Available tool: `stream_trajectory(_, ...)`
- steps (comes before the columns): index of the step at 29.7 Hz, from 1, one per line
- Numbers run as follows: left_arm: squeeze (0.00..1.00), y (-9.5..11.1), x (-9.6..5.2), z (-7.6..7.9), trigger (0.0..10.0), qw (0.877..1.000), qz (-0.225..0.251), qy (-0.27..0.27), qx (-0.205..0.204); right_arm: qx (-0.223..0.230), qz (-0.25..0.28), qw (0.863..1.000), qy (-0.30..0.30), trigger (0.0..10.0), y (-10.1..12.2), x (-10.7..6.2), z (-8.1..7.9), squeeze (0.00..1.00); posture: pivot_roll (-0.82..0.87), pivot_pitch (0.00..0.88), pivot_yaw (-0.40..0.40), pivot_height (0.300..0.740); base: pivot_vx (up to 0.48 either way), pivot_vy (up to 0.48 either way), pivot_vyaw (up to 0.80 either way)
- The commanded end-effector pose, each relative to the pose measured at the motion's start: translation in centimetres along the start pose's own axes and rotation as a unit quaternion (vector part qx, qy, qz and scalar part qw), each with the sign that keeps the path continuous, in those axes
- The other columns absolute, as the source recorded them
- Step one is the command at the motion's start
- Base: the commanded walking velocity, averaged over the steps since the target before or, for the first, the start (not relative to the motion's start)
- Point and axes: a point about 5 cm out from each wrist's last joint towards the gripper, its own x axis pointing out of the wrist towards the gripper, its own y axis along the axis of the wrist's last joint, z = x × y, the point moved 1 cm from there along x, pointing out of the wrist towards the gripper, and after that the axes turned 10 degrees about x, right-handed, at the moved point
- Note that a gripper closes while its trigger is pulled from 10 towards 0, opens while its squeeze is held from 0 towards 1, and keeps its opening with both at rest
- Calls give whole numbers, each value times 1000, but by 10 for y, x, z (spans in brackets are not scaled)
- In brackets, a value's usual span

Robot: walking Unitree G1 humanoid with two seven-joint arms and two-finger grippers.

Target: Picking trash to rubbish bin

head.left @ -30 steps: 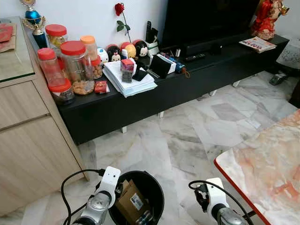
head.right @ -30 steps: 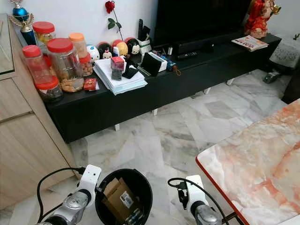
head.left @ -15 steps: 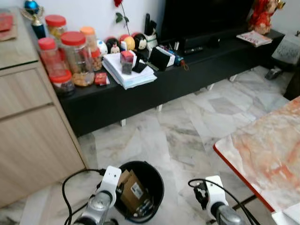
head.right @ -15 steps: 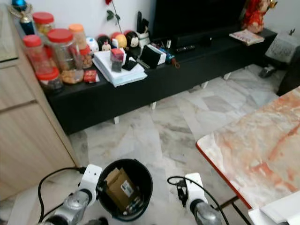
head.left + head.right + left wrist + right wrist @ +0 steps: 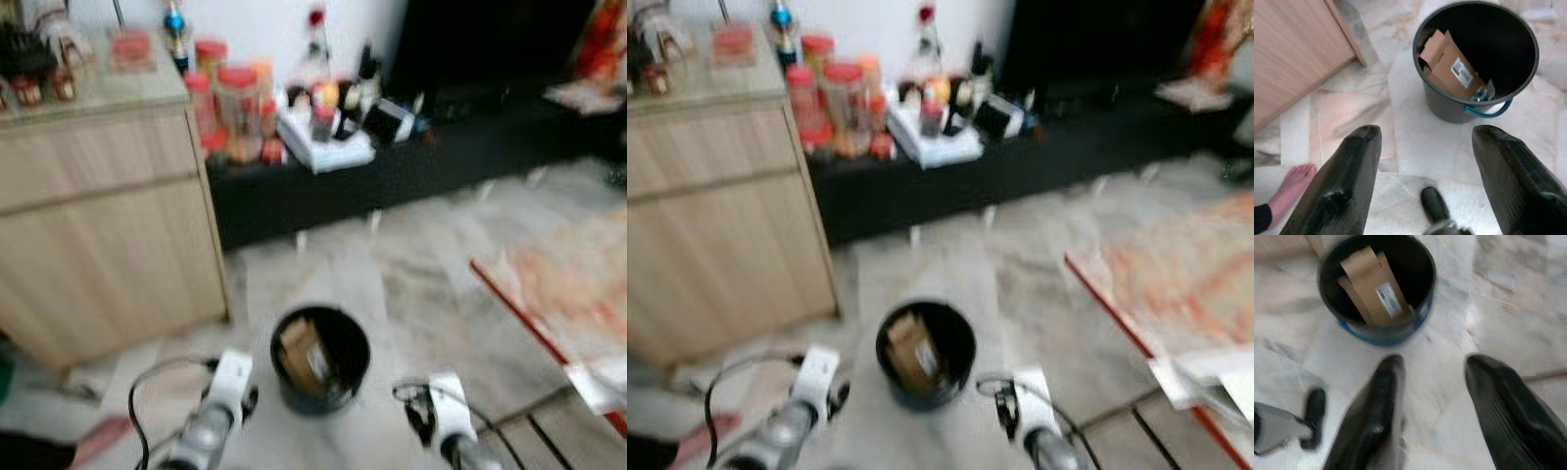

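Backed away from black bin, now at twelve o'clock; cardboard box inside. Left gripper and right gripper spread, empty.

The bin is black with a blue handle, and the folded cardboard inside it is brown with a white label. Around the bin, the floor is white marble veined grey and peach. Beyond the bin, the cabinet is pale wood, with red-lidded jars just beside it. The gripper fingers are glossy black.
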Motion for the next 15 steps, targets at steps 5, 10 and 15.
stream_trajectory(5, 0, -2, -1, 6, 10000, 1000, -3, -8, -3, -4, 14, 1000, -6, 10000, 10, 1, 5, 0, 38, 53, -93, 740, -108, 0, 0)
stream_trajectory(10, 0, 1, 0, 6, 10000, 1000, 3, -7, -3, -5, 17, 1000, -4, 10000, 12, 1, 5, 0, 38, 52, -93, 740, 0, 0, 0)
stream_trajectory(15, 0, 7, 1, 7, 10000, 1000, 14, -10, 3, -12, 37, 999, 2, 10000, 22, 3, 2, 0, 36, 49, -92, 740, 0, 0, 0)
